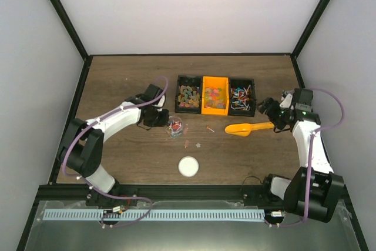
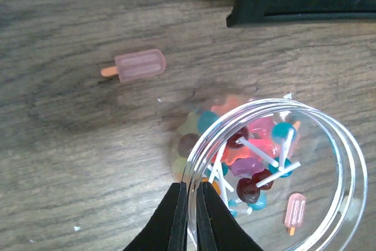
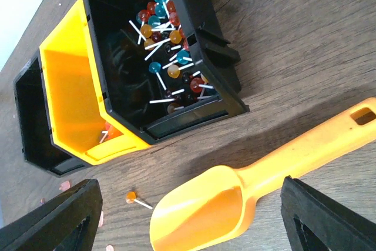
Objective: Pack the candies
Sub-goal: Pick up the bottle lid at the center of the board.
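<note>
I judge the packing under way but well short of done. The clear jar [image 2: 276, 105] stands on the table [image 2: 70, 163], just near-left of the three bins. It already holds a shallow heap of the candies [image 2: 249, 166]: dark red and teal lollipops on white sticks, and soft pink and orange gummies. It looks far from full.

My left pincer [image 2: 191, 191] is closed on the jar's rim, with the clear wall nipped between its two black fingers. The white lid [image 1: 188, 166] lies flat on the table nearer to me, well apart from the jar, so capping is not yet done.

The orange scoop [image 3: 200, 210] lies empty on the table, near-right of the bins. My right pincer [image 3: 188, 183] hangs open over it, one finger to each side, and as far as I can tell it touches nothing.

Plenty of stock is left:
- The black right bin [image 3: 194, 119] has a tangle of lollipops.
- The yellow middle bin [image 3: 64, 86] and the black left bin [image 3: 29, 116] carry gummies in the top view.

There are strays to gather too: a pink popsicle sweet [image 2: 139, 64] left of the jar, a loose lollipop [image 3: 136, 198] beside the scoop's bowl, and small bits [image 1: 198, 144] between the jar and the scoop.
</note>
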You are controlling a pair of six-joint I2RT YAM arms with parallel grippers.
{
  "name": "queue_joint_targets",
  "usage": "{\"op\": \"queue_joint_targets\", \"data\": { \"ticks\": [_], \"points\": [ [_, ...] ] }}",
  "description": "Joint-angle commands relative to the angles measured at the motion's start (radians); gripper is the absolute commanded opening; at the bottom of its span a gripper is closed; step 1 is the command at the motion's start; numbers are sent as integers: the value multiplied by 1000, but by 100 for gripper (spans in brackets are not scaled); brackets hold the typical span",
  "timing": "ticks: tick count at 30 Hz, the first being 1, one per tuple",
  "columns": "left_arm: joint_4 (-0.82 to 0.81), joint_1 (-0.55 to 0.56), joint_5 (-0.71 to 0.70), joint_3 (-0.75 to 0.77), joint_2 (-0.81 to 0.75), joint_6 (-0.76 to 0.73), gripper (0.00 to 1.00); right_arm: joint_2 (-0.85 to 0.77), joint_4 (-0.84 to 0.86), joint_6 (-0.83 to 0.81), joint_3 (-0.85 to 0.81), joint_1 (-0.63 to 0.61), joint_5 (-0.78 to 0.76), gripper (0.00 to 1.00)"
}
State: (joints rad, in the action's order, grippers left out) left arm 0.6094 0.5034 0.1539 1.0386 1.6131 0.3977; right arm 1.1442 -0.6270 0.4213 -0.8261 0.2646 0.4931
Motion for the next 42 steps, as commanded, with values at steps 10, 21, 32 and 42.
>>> {"op": "queue_joint_targets", "data": {
  "ticks": [10,21,32,42],
  "points": [
    [9,74,17,-8,0,60,8,-37,-98,-8,-134,-158,23,85],
    [1,76,24,1,-68,96,54,-155,-235,207,-69,-639,-139,73],
    [-73,76,-117,-55,-240,180,75,70,-251,386,-29,-1201,-318,49],
    [-66,76,-141,-178,-394,258,77,252,-140,267,-24,-1220,-287,49]
  ]
}}
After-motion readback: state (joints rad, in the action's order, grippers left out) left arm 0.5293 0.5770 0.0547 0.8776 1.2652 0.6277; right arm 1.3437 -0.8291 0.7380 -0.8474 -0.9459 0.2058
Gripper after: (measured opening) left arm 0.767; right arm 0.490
